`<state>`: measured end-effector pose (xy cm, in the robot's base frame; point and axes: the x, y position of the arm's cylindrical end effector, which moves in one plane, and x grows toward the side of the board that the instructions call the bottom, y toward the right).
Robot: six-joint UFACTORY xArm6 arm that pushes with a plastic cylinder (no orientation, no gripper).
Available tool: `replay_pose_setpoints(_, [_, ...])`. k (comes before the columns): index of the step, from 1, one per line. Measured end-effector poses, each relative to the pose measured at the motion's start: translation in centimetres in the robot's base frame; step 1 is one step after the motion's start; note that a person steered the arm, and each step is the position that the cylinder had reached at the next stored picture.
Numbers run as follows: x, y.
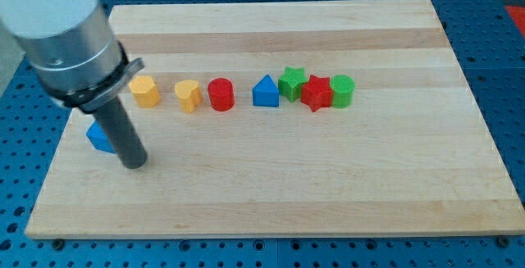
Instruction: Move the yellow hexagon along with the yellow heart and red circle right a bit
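My tip [134, 163] sits low on the wooden board [328, 194], near the view's left. It is a plain dark rod, so it has no hand to spread, press together or pinch. It holds nothing.

A blue block [98, 138] sits just beside the rod, at about ten o'clock from my tip. The rod hides part of it, so I cannot tell its shape.

Farther back, the other blocks make a row across the middle of the board. The yellow hexagon [145, 91] is at twelve o'clock from my tip, well apart from it. The yellow heart [188, 96] is near the hexagon, at its three o'clock. The red circle [221, 94] is next, at three o'clock from the heart. Small gaps lie between these three.

Past a wider gap, at three o'clock from the red circle, comes a blue triangle [265, 92]. A green star [291, 82] touches it. A red star [316, 93] and a green circle [342, 91] crowd close after it.
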<state>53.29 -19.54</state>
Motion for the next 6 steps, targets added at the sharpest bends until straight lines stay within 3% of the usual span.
replay_pose_setpoints(3, [-3.6,-2.5])
replay_pose_setpoints(4, [-0.4,-5.5])
replay_pose_setpoints(5, [-0.4,-10.7])
replay_pose_setpoints(6, [-0.9,-10.9])
